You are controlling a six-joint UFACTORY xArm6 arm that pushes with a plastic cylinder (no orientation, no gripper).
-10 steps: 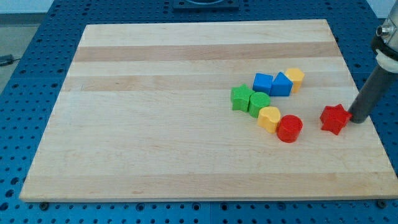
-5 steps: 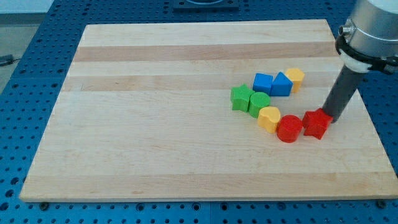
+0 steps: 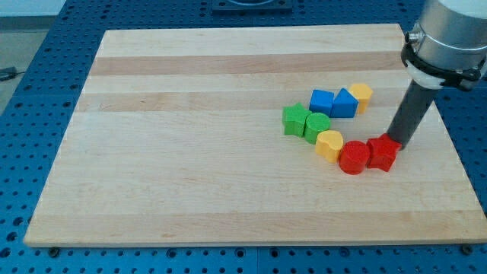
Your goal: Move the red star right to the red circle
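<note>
A pale wooden bench (image 3: 190, 152) is carrying every block toward the view's right, and at the left end of the cluster a green star-shaped block (image 3: 294, 119) is sitting against a green rounded block (image 3: 317, 126), with a yellow rounded block (image 3: 329, 144) touching just below it. Above those, two blue blocks (image 3: 333, 102) are lying side by side, and another small yellow block (image 3: 361, 95) is resting at their right end. Further right, the red circular block (image 3: 354, 157) is sitting beside the lower yellow one, and the red star-shaped block (image 3: 382, 152) is touching its right side. My tip (image 3: 396, 145) is pressing at the star's upper right edge, with the dark rod rising toward the view's top right. This rig is carrying no jaws, so none are showing. The pushing step is looking practically finished, as the star is meeting the circle; the next move is probably calling only for easing my tip away without nudging either red block
</note>
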